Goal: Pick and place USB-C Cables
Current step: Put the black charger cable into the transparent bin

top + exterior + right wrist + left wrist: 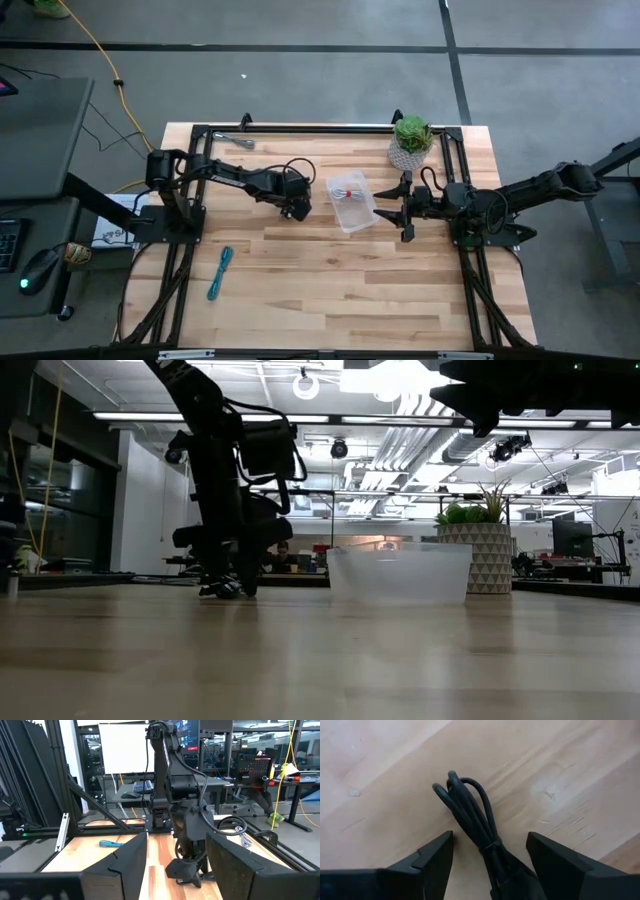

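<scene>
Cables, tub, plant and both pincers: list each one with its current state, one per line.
Black cable: bundled, lying on the table between the left pincer's open fingers, not gripped.
Teal-blue cable: lying on the table, untouched.
Red-and-white cable: inside the tub.
Clear tub: upright, open-topped.
Silvery grey cable: lying by the table's far edge.
Potted plant: upright.
Left pincer: open, lowered over the black cable.
Right pincer: open, empty, beside the tub.

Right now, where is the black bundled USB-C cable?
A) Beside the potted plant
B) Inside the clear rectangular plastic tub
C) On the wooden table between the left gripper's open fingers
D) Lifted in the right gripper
C: the left wrist view shows the black bundled cable lying on the wooden table, with the left gripper open and one finger on each side of it.
</scene>
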Action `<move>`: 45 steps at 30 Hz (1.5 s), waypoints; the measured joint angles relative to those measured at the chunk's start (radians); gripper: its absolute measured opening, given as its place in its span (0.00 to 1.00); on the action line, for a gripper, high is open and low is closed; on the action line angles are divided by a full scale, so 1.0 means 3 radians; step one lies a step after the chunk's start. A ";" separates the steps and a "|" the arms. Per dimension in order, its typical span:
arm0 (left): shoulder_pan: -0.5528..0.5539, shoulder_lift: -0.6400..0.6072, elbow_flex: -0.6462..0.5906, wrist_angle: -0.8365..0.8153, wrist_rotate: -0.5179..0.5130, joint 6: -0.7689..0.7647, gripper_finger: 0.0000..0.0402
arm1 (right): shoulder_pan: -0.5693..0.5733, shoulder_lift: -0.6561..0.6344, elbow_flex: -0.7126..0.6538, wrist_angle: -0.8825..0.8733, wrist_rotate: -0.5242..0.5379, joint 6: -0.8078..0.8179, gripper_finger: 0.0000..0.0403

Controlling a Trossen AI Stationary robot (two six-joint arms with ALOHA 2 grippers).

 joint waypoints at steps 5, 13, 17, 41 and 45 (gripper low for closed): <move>-0.0034 -0.0061 -0.0015 0.0010 -0.0078 0.0029 0.55 | 0.0000 0.0000 0.0000 0.0000 0.0000 0.0000 0.48; -0.0084 -0.0066 -0.0017 0.0021 -0.0163 0.0095 0.27 | 0.0001 0.0000 0.0000 0.0000 0.0000 0.0001 0.48; -0.0109 -0.0082 -0.0019 0.0002 -0.0207 0.0216 0.11 | 0.0001 0.0000 0.0000 0.0000 0.0000 0.0001 0.48; -0.0349 -0.1102 -0.0031 -0.0101 -0.0589 0.0668 0.03 | 0.0001 0.0018 0.0000 -0.0073 0.0001 0.0003 0.48; -0.0593 -0.1563 -0.0029 0.0196 -0.0793 0.0923 0.03 | 0.0001 0.0020 0.0000 -0.0076 0.0001 0.0011 0.48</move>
